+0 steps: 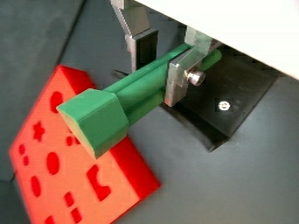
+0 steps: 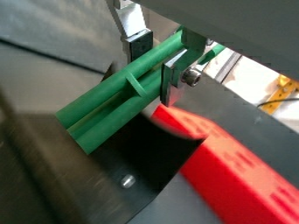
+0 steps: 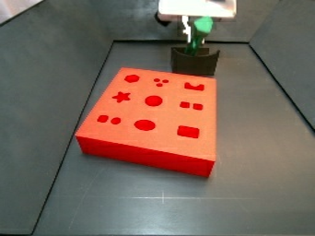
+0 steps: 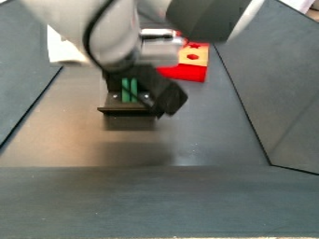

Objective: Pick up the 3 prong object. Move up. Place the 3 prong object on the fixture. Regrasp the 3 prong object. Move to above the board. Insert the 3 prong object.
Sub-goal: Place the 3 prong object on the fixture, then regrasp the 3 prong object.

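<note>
pincer [image 1: 158,66] clamping 3 prong object [image 1: 128,94], above fixture [image 3: 194,61], no legible writing

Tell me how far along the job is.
Pickup looks done: the claw is shut on the 3 prong object, right over the fixture in a side view. Whether this is placing or regrasping, I cannot tell. Left: insertion; the board holds nothing.
</note>
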Motion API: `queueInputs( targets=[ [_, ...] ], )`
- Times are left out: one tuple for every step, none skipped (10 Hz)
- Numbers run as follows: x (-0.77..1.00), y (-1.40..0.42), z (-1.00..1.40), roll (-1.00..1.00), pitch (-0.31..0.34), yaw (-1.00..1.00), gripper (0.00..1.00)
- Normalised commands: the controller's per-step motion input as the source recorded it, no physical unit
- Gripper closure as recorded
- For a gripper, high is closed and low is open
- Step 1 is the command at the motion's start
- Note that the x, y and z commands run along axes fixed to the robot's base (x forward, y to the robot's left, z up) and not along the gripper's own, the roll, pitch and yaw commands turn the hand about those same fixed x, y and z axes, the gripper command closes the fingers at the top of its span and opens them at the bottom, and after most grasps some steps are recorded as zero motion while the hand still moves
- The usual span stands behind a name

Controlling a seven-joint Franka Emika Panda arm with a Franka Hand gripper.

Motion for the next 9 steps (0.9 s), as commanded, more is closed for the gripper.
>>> queueInputs(
  targets=[
    [0.13, 0.09, -0.62, -0.15, -0.046, -0.15, 1.00],
    [0.11, 0.07, -0.45, -0.14, -0.062, -0.12, 1.00],
    [0.07, 0.06, -0.34, -0.13, -0.073, -0.08, 1.00],
    [0.07, 0.07, -0.32, -0.12, -0.081, -0.06, 1.00],
    [0.07, 0.07, -0.32, -0.12, -0.080, -0.04, 1.00],
    [0.07, 0.07, -0.32, -0.12, -0.078, -0.03, 1.00],
    [0.00, 0.00, 0.00, 0.00, 0.000, 0.00, 0.00],
    [0.00, 0.00, 1.00, 0.05, 0.048, 0.05, 0.00],
    [-0.01, 0.00, 1.00, 0.06, 0.057, 0.05, 0.00]
  ],
)
